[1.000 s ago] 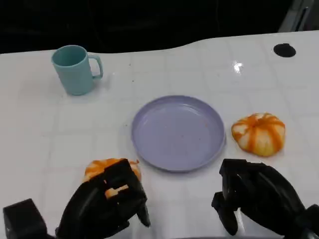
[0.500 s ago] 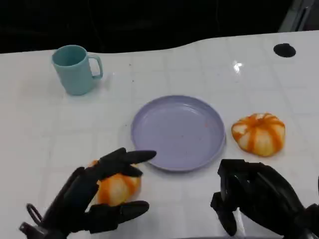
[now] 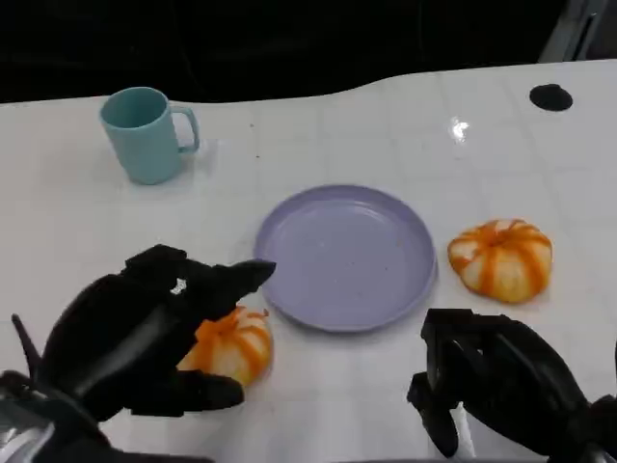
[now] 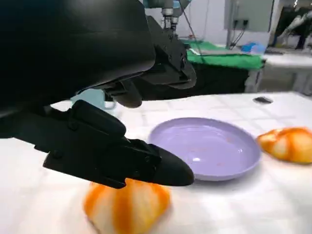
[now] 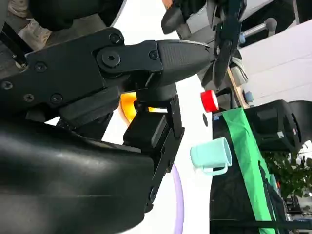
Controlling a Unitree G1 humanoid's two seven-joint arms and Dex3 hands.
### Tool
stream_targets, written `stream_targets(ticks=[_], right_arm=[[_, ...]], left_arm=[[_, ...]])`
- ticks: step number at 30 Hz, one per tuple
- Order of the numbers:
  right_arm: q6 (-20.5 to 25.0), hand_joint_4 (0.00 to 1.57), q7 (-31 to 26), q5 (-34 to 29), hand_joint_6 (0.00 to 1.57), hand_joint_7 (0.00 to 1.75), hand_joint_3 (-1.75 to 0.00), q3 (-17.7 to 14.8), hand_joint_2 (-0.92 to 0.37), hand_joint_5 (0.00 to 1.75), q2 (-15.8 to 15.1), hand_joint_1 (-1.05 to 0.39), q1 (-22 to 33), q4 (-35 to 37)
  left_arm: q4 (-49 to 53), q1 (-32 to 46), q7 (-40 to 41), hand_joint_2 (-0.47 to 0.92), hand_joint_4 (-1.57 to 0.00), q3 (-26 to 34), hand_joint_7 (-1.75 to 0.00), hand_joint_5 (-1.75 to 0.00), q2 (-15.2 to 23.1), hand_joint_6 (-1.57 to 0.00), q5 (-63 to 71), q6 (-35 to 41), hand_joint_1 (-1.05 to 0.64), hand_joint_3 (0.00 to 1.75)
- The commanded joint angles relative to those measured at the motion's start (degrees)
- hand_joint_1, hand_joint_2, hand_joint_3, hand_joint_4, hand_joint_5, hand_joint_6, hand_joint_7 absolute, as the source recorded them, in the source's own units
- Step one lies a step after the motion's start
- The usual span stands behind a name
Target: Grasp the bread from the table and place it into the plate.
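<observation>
The left hand (image 3: 145,328) is spreading apart around the orange-striped bread roll (image 3: 231,345), not gripping; the lilac round plate (image 3: 344,257) is waiting bare.

Orange-and-white striped bread (image 3: 228,345), lavender plate (image 3: 345,256), teal mug (image 3: 145,134), white table (image 3: 405,125).

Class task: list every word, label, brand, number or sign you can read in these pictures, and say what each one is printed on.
None: no readable text in any view.
The teal mug, the purple plate, both orange-striped breads and the white table are plain.
The black hands bear no legible marking.
Background equipment in the wrist views is too blurred to read.
</observation>
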Motion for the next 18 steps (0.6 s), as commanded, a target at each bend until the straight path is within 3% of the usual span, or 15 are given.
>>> stream_targets(ticks=[1,6,10,18], right_arm=[[-0.1,1.29,0.2,0.2,1.12,1.52,-0.36,-0.7,-0.92,1.61,-0.9,-0.94,0.1,0.0],[-0.3,1.29,0.4,0.4,1.11,1.52,-0.35,-0.9,-0.92,1.61,-0.8,-0.93,0.2,0.2],[-0.7,1.29,0.6,0.1,1.12,1.52,-0.35,-0.9,-0.92,1.61,-0.9,-0.93,0.0,0.5],[-0.4,1.29,0.5,0.0,1.11,1.52,-0.35,-0.7,-0.92,1.61,-1.1,-0.93,0.0,0.3]], left_arm=[[-0.4,-2.7,-4.3,0.92,-0.24,-3.5,0.0,-0.5,1.9,-0.3,5.2,5.9,-0.75,0.07],[5.6,-8.4,-9.1,0.92,-0.21,-9.3,0.0,-0.45,3.1,-0.24,11.2,11.4,-0.77,0.07],[12.0,-12.6,-11.2,0.92,-0.25,-13.0,0.0,-0.32,3.1,-0.24,13.2,14.8,-0.76,0.01],[26.6,-19.1,-6.8,0.91,-0.3,-17.5,0.0,-0.19,2.5,-0.23,11.6,16.3,-0.75,0.0]])
